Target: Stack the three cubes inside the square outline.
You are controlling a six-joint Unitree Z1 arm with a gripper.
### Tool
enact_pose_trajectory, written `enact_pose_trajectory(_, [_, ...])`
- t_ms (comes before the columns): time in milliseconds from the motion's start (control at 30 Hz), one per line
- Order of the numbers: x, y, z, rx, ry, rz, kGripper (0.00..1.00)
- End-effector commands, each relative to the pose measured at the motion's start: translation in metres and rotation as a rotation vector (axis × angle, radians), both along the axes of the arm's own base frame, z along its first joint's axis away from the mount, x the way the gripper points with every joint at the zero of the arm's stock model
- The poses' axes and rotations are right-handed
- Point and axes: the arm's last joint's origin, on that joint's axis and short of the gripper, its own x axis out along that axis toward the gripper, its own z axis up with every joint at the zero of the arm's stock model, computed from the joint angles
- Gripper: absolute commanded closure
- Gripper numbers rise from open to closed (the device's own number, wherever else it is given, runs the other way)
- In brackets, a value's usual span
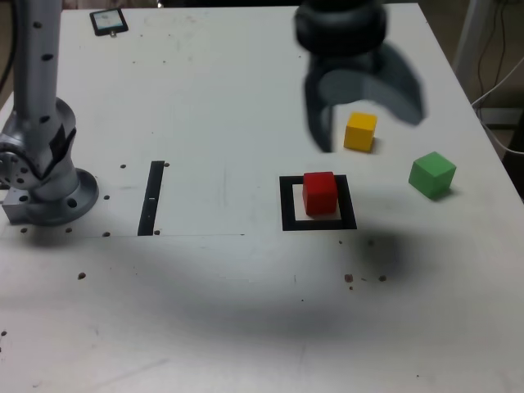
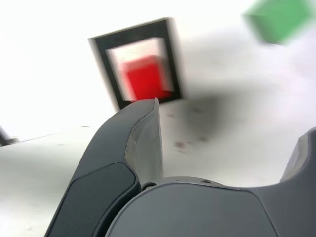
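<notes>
The red cube [image 1: 320, 192] sits inside the black square outline [image 1: 286, 214], toward its near right corner. A yellow cube [image 1: 360, 131] lies on the table just beyond the outline. To the exterior view's right rests a green cube [image 1: 431, 173]. My gripper [image 1: 367, 123] hangs blurred above the table, over the area to the right of the red cube, open with nothing between its fingers. In the wrist view the red cube [image 2: 143, 79] shows inside the outline [image 2: 131, 35], the green cube [image 2: 279, 19] is at a corner, and the gripper [image 2: 231, 118] stands wide apart.
A thin black strip [image 1: 151, 196] lies on the table at the exterior view's left, beside the arm's base [image 1: 41, 172]. A small dark device [image 1: 108, 21] rests at the far left corner. The table's right edge runs close to the green cube.
</notes>
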Motion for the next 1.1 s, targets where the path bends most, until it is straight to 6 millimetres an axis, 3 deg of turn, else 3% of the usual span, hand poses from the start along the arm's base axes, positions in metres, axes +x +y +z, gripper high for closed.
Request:
enact_pose_trajectory(0, [0.014, 0.001, -0.002, 0.009, -0.008, -0.023, 0.00])
enact_pose_trajectory(233, [0.043, 0.017, -0.006, 0.039, -0.032, -0.067, 0.00])
enact_pose_trajectory(467, [0.057, 0.039, -0.017, 0.059, -0.006, -0.085, 0.01])
enact_pose_trajectory(733, [0.055, 0.084, -0.027, 0.110, 0.055, -0.066, 0.01])
enact_pose_trajectory(1067, [0.034, 0.145, -0.067, 0.036, 0.197, -0.099, 0.01])
